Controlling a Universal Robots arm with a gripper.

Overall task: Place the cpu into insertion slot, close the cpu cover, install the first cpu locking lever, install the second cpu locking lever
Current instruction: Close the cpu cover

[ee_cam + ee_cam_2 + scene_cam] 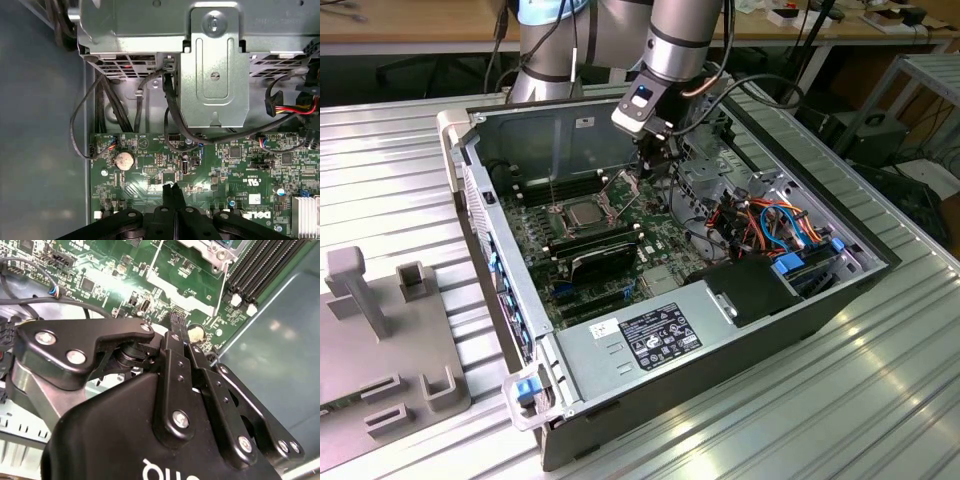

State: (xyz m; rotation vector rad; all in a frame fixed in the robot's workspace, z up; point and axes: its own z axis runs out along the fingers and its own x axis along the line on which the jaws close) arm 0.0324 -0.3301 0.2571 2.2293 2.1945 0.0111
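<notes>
The open grey metal computer case (pixel 720 385) holds a green motherboard (pixel 655 235). Left of centre in the exterior view, the small silver-faced square cpu (pixel 582 211) lies in the dark-framed insertion slot (pixel 563 222). I judge it light, stiff and fragile, best taken by its edges. The black gripper (pixel 656 172) hovers just right of it, fingers pressed together and empty.

No print can be read with certainty. In the exterior view, a black label (pixel 660 338) with white print and small marks lies on the power supply (pixel 620 350), its lines too fine to make out. A small white sticker (pixel 584 122) sits on the case wall (pixel 550 135). In the first wrist view, the board (pixel 150 185) carries white printed lettering (pixel 250 216), a white mark patch (pixel 254 183) and a small triangle sign (pixel 143 142). In the second wrist view, white letters (pixel 160 471) on the gripper (pixel 178 325) body are cut off.
</notes>
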